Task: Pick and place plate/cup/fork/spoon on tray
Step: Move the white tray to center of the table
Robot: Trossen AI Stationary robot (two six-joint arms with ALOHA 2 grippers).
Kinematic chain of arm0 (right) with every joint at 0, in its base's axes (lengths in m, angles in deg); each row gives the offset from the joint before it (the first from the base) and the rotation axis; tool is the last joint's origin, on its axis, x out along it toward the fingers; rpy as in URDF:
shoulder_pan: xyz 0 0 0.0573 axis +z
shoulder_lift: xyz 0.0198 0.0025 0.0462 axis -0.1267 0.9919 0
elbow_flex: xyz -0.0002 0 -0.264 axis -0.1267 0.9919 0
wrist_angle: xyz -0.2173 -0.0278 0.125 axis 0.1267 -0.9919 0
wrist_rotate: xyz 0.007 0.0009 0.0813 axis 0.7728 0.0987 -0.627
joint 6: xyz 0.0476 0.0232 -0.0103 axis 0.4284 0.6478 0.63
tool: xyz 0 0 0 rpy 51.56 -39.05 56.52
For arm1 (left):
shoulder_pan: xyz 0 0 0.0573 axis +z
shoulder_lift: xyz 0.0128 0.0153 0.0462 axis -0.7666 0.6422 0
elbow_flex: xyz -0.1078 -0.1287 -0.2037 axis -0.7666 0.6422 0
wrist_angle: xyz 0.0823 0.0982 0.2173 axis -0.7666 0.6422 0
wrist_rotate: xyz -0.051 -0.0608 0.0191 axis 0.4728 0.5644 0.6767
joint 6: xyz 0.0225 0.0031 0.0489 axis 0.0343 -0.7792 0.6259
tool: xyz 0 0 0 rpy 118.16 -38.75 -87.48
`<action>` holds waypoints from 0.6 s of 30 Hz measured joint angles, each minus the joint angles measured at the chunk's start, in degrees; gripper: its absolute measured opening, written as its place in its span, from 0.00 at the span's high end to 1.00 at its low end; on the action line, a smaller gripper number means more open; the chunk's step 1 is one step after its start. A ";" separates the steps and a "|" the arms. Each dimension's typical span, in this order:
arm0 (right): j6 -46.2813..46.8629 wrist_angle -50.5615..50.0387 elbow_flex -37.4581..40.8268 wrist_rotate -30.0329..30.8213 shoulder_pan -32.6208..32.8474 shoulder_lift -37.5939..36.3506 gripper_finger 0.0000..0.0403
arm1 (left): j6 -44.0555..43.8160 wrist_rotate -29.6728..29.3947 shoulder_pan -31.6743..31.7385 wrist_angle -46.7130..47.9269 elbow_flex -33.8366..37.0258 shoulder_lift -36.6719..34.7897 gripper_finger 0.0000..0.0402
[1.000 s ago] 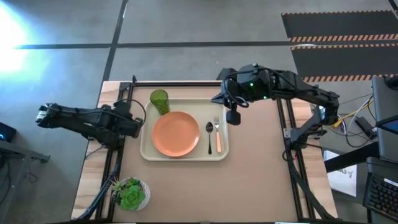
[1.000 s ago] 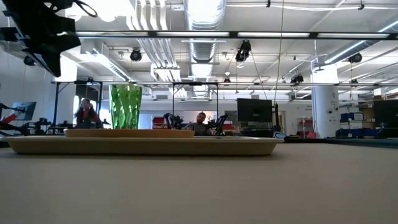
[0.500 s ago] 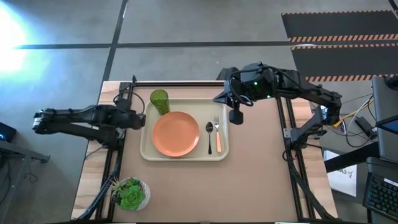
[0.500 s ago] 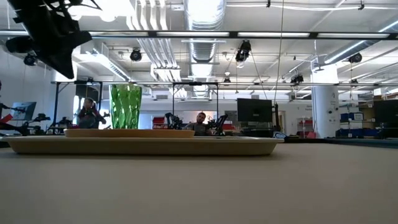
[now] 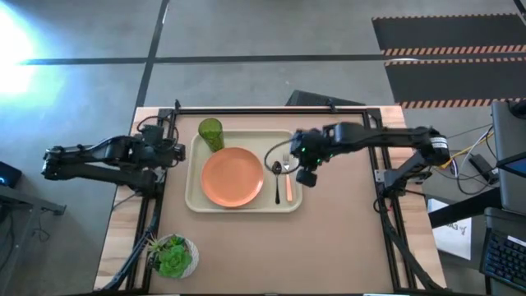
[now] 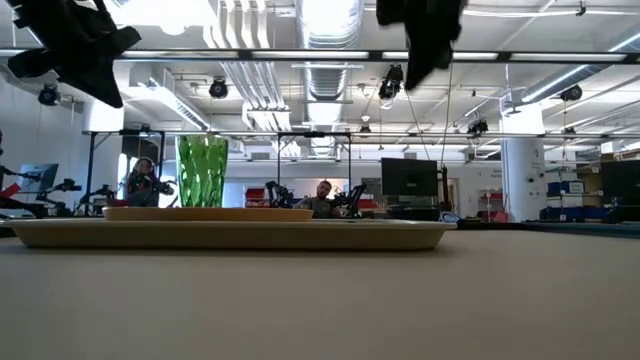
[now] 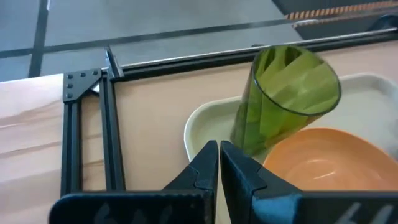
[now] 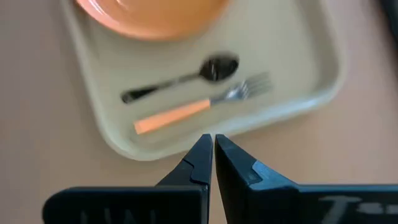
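Though everything sits on the tray (image 5: 197, 202), the right claw (image 5: 306, 175), closed and empty, hovers beside the fork (image 5: 288, 176). Dropping could nudge it. The left claw (image 5: 176, 150) is closed, empty.

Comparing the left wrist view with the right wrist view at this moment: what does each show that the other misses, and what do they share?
Only the left wrist view shows the translucent green cup standing upright in a corner of the tray, plus the black frame rail at the table edge and the left gripper, fingers closed.

Only the right wrist view shows the dark metal spoon and the pink-handled fork lying side by side, and the right gripper, also closed.

Both show the round orange plate and the cream rectangular tray.
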 joint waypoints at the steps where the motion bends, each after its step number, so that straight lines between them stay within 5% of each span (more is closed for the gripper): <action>1: 1.44 1.99 3.15 -0.03 0.29 0.00 0.98 | 0.17 -0.01 0.00 -0.15 0.00 -0.39 1.00; 9: 9.53 26.12 22.18 -7.50 3.69 0.04 0.98 | 4.55 -0.12 0.00 -5.45 0.00 -2.11 1.00; 18: 15.51 29.30 30.34 -7.56 4.80 0.04 0.98 | 18.64 -0.04 -0.02 -19.04 -0.01 -1.14 1.00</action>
